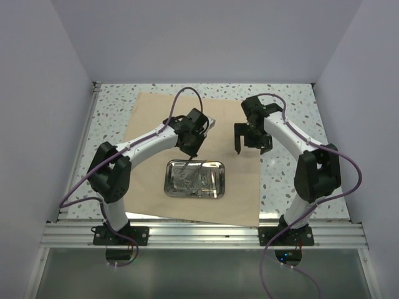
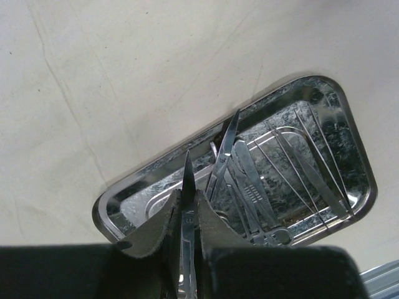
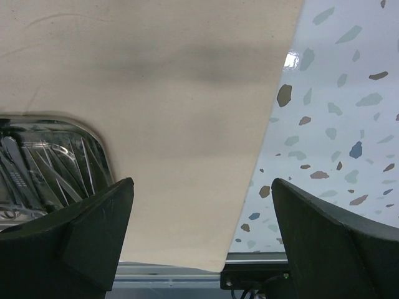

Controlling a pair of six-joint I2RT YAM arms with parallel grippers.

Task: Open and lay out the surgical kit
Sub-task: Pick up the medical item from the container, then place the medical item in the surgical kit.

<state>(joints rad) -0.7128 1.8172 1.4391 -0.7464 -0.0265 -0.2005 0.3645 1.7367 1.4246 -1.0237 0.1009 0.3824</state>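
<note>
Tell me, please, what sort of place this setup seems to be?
Probably a robotics lab test cell, not a clinic: plain white enclosure walls, a speckled terrazzo-style tabletop and an aluminium mounting rail along its near edge.

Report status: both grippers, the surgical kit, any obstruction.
Left gripper shut on thin pointed metal instrument above shiny rectangular steel tray. Right gripper open, empty. Tan paper wrap sheet spread flat. No obstruction seen.

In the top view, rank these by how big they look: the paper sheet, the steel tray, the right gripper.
1. the paper sheet, by far the largest.
2. the steel tray.
3. the right gripper, somewhat smaller than the tray, though it hangs nearer the camera, which flatters it.
</note>
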